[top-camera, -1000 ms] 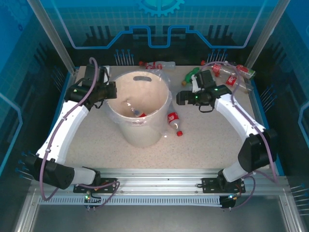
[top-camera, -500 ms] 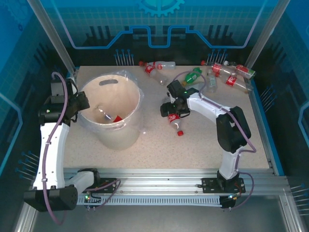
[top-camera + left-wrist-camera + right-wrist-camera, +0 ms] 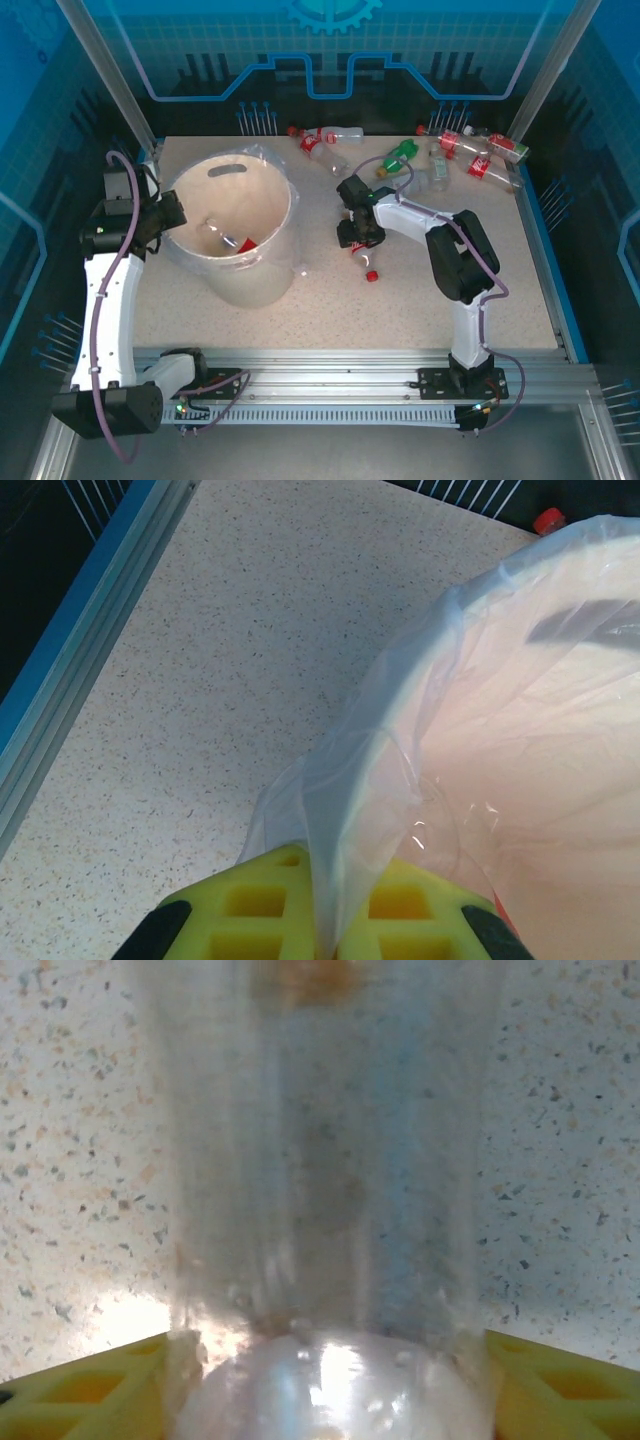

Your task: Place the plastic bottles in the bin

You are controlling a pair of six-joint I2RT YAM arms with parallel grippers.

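The bin (image 3: 250, 285), a cream-white bucket with a clear bag liner (image 3: 400, 730), stands left of centre with a red-capped bottle (image 3: 245, 243) inside. My left gripper (image 3: 170, 215) is at its left rim, and its yellow pads (image 3: 250, 910) are shut on a fold of the liner. A red-labelled plastic bottle (image 3: 363, 255) lies on the table right of the bin. My right gripper (image 3: 360, 236) is down over it. In the right wrist view the clear bottle (image 3: 320, 1160) fills the gap and both yellow fingers (image 3: 90, 1395) are closing on its sides.
More bottles lie along the back edge: a red-labelled one (image 3: 320, 145), a green one (image 3: 398, 158) and several at the back right (image 3: 478, 155). The blue frame rail (image 3: 80, 650) runs along the table's left side, close to my left arm.
The left arm has dragged the bin leftward by its liner. The right arm swung from the back right down onto the lying bottle, and its jaws narrowed around it.
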